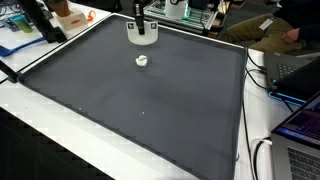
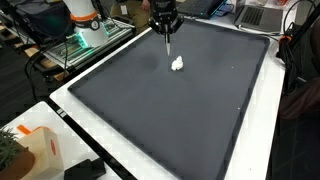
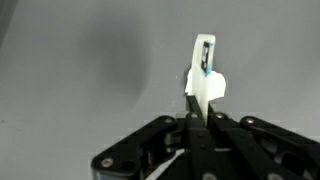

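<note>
My gripper (image 3: 197, 100) is shut on a broad, flat white item (image 3: 204, 55) with a blue mark and a dark printed mark near its corner. In an exterior view the gripper (image 2: 166, 28) hangs over the far part of the dark mat (image 2: 170, 110), and the item (image 2: 167, 45) points down at it. A small white lump (image 2: 178, 64) lies on the mat below the item's lower edge. It also shows in the other exterior view, where the lump (image 1: 142, 61) sits a little in front of the gripper (image 1: 141, 22). The item does not touch the mat.
The mat covers most of a white table (image 1: 40, 130). Laptops (image 1: 300, 125) and cables line one side, with a person (image 1: 280, 30) seated behind them. An orange and white box (image 2: 40, 150) stands at a near corner. Equipment (image 2: 85, 25) crowds the far edge.
</note>
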`<state>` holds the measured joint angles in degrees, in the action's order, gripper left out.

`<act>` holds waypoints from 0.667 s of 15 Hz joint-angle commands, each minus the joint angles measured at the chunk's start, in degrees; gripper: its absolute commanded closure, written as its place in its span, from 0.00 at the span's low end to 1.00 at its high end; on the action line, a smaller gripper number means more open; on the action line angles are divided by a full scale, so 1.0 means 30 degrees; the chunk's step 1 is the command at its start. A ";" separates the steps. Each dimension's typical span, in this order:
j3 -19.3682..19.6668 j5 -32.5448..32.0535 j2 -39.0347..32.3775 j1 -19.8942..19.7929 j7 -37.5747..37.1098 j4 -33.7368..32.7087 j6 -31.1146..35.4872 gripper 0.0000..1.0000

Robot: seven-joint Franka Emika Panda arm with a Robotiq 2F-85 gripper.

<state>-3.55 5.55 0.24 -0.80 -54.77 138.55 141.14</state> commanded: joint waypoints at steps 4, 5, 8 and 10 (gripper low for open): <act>0.0585 -0.1457 -0.2816 0.0555 -0.1531 -0.1828 0.0820 0.99; 0.0665 -0.1328 -0.3140 0.0638 -0.1488 -0.2010 0.0801 0.99; 0.0822 -0.0939 -0.3951 0.0936 -0.1256 -0.2472 0.0973 0.99; 0.0976 -0.1086 -0.4360 0.1186 -0.1469 -0.2700 0.1164 0.99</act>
<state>-2.02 2.89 -10.52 0.93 -57.42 131.69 142.97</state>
